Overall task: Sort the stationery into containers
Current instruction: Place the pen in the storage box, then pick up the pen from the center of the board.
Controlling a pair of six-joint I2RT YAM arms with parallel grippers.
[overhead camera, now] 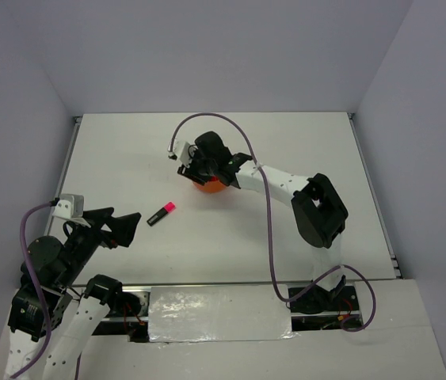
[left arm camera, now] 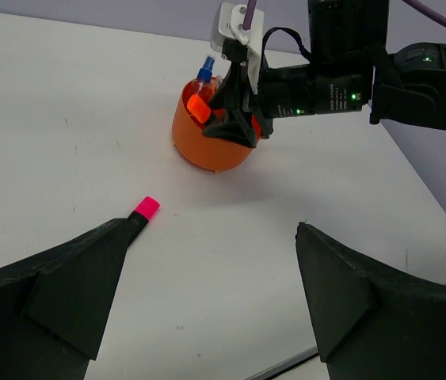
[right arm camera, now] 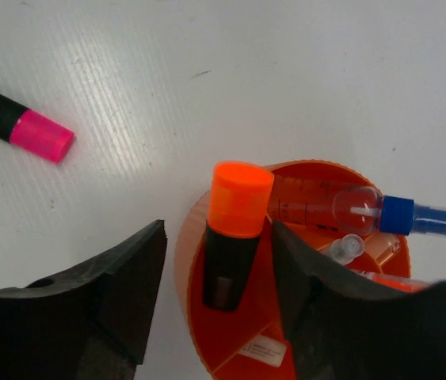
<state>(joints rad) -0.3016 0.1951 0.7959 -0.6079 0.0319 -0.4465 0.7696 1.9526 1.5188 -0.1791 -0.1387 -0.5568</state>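
Though it is hidden overhead, the orange-capped highlighter (right arm camera: 237, 229) stands between parted right jaws; left jaws gape.

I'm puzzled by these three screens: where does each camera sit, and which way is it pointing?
Top external: fixed above and behind the arms, looking down on the table; left arm and right arm both show.
Left wrist: rides the left arm, looking across the table at the orange tub; left gripper frames the bottom corners.
Right wrist: rides the right arm, looking down into the tub; right gripper straddles an orange-capped highlighter.
Shared: all three show the pink-capped highlighter.
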